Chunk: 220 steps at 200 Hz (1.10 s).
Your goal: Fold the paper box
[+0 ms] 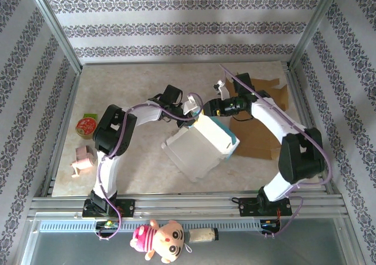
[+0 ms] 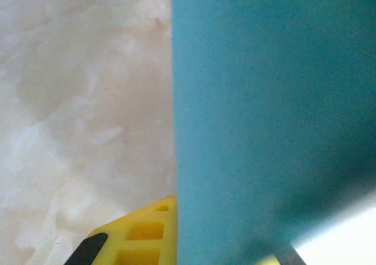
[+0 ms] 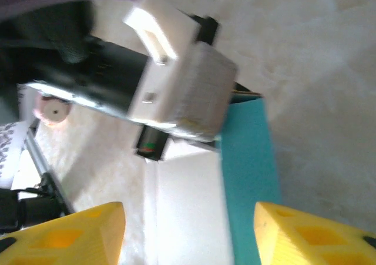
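The paper box (image 1: pixel 200 150), white with a teal side, lies partly folded at the table's middle. My left gripper (image 1: pixel 192 108) is at the box's far top corner and is shut on its teal panel (image 2: pixel 264 100). In the left wrist view that panel stands close in front of the lens, beside one yellow finger (image 2: pixel 141 235). My right gripper (image 1: pixel 207 107) faces the left one from the right. It hangs open just above the same corner, and the box's white face (image 3: pixel 188 212) and teal edge (image 3: pixel 249 177) lie below its two yellow fingers (image 3: pixel 70 235).
Flat brown cardboard (image 1: pixel 258 133) lies under my right arm. A red round tin (image 1: pixel 86 126) and a pink toy (image 1: pixel 84 158) sit at the table's left edge. A plush doll (image 1: pixel 161 240) lies in front of the arm bases. Metal frame posts line both sides.
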Each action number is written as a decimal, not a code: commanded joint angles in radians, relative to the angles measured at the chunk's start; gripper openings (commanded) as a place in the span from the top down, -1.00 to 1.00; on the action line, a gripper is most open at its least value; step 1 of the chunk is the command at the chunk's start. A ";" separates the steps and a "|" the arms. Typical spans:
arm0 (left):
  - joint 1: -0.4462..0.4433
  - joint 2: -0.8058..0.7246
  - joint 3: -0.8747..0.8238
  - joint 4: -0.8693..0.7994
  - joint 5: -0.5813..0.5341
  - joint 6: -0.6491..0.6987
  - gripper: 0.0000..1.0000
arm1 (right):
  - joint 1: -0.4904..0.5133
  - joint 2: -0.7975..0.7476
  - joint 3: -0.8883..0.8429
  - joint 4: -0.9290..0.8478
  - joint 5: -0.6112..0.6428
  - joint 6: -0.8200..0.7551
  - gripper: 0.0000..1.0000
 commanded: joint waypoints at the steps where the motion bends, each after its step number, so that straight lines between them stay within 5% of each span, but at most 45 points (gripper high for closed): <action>1: -0.023 -0.039 -0.088 0.211 -0.055 0.030 1.00 | -0.034 -0.081 -0.044 0.077 -0.069 0.060 -0.24; 83: -0.030 -0.074 -0.178 0.353 -0.048 0.029 1.00 | -0.057 -0.024 -0.141 0.039 0.036 0.007 0.07; 131: -0.056 -0.077 -0.201 0.406 -0.137 0.019 1.00 | 0.018 0.017 -0.161 0.065 0.042 0.005 0.34; 193: -0.059 -0.137 -0.340 0.699 -0.265 -0.179 0.21 | 0.110 -0.006 -0.180 0.041 0.279 -0.057 0.51; 220: -0.057 -0.170 -0.391 0.762 -0.266 -0.201 0.11 | 0.133 -0.004 -0.179 0.034 0.323 -0.073 0.51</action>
